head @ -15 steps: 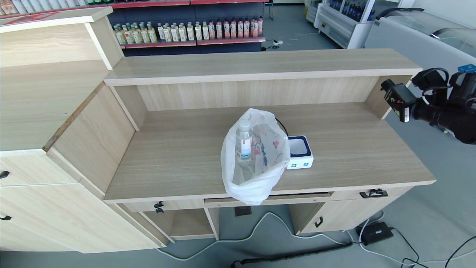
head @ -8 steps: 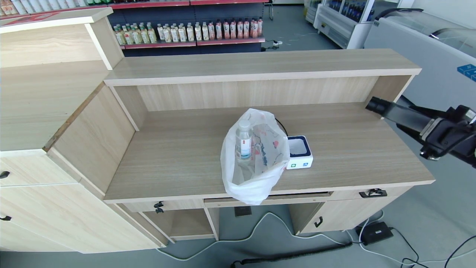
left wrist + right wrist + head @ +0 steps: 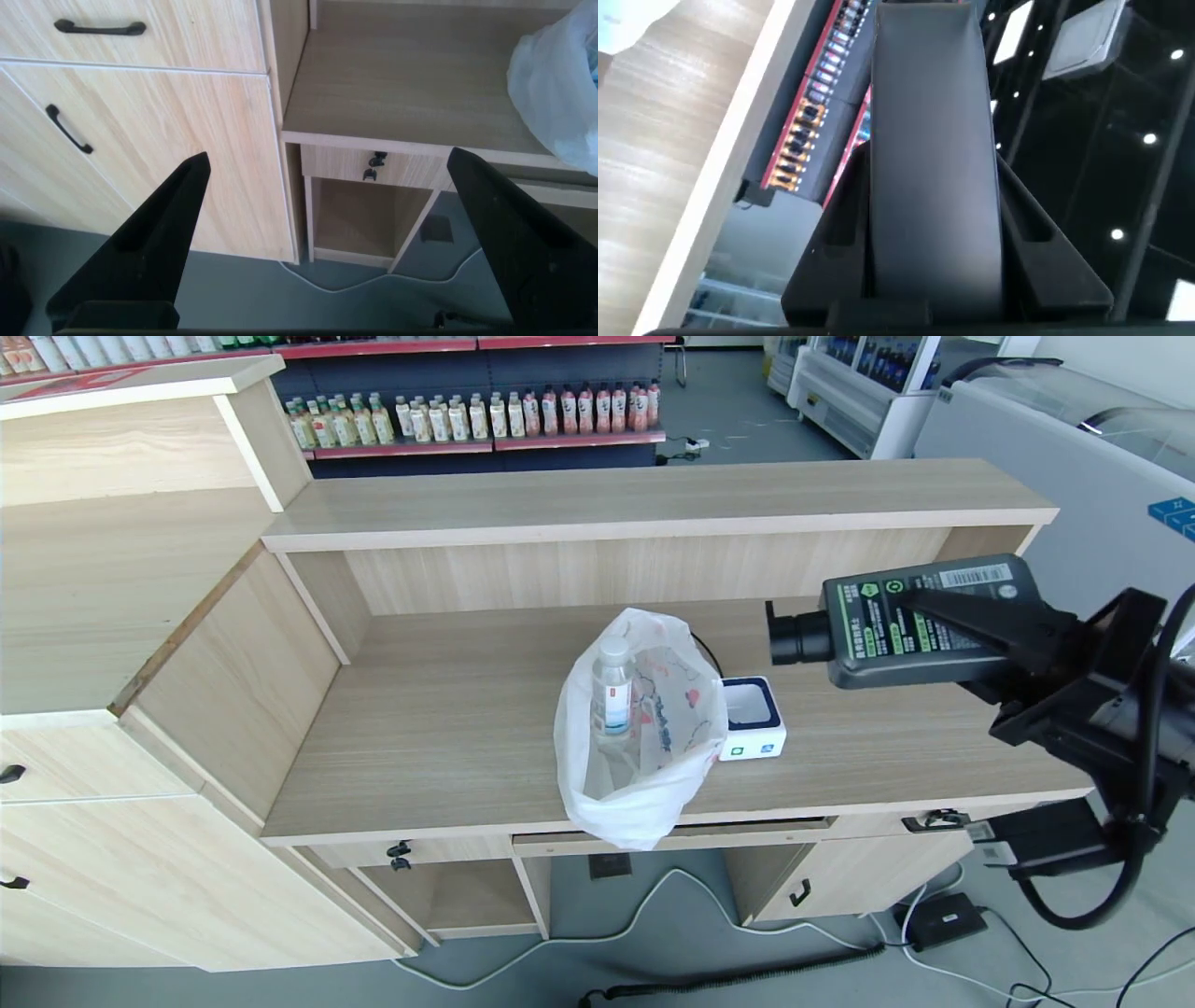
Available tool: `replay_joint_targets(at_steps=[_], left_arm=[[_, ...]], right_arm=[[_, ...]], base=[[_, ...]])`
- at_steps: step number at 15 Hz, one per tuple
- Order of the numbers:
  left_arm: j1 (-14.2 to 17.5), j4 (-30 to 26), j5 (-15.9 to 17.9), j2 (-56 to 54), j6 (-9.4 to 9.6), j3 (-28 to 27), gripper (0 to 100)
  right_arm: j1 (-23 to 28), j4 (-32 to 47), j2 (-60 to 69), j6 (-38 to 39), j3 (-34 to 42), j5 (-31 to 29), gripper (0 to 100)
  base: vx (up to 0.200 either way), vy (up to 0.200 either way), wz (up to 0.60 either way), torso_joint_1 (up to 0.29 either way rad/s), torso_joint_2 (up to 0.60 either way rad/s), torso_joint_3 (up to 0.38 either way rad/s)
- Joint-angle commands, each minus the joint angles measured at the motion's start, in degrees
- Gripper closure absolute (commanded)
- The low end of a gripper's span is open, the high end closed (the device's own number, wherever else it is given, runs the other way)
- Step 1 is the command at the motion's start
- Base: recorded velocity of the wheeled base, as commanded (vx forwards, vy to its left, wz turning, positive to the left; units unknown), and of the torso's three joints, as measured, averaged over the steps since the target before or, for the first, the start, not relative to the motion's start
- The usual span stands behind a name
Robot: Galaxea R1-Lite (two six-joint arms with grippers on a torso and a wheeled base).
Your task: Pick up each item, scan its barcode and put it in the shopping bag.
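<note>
Your left gripper (image 3: 329, 155) hangs wide open and empty, high up off the counter's (image 3: 420, 728) front edge, roughly 8 o'clock from the shopping bag (image 3: 644, 747). The bag stands mid-counter with a water bottle (image 3: 612, 686) inside, and the scanner (image 3: 752, 717) sits just beside it at 3 o'clock. At the scanner's 2 o'clock, your right gripper (image 3: 980, 635) is clamped on the dark bottle (image 3: 924, 621), which lies level with its cap to 9 o'clock. Its barcode (image 3: 974, 577) faces up, so I'd roll the wrist to turn it down, then hold it steady above the window.
</note>
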State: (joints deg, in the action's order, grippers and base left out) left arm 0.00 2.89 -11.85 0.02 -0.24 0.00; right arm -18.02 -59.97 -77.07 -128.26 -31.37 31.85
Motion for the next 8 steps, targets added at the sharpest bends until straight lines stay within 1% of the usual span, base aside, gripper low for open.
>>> replay_joint_targets(at_steps=[1,2,3,4,8], left_arm=[[-0.09,0.01,-0.02,-0.02,-0.02,0.00,0],[0.00,0.01,-0.02,-0.02,-0.02,0.00,0],[0.00,0.01,-0.02,-0.02,-0.02,0.00,0],[0.00,0.01,-0.02,-0.02,-0.02,0.00,0],[0.00,0.01,-0.02,-0.02,-0.02,0.00,0]], right_arm=[[-4.57,-0.15,-0.45,-1.73,-0.01,1.02,100],[-6.59,-0.06,-0.45,-3.23,0.08,1.81,100],[-9.84,0.38,-1.59,-5.95,0.69,2.42,100],[-11.25,0.38,-2.12,-7.27,1.57,4.01,100],[-16.44,0.64,-0.54,-7.80,3.15,4.36,100]], base=[[0.000,0.000,0.00,0.000,0.00,0.000],[0.000,0.000,0.00,0.000,0.00,0.000],[0.000,0.000,0.00,0.000,0.00,0.000],[0.000,0.000,0.00,0.000,0.00,0.000],[0.000,0.000,0.00,0.000,0.00,0.000]])
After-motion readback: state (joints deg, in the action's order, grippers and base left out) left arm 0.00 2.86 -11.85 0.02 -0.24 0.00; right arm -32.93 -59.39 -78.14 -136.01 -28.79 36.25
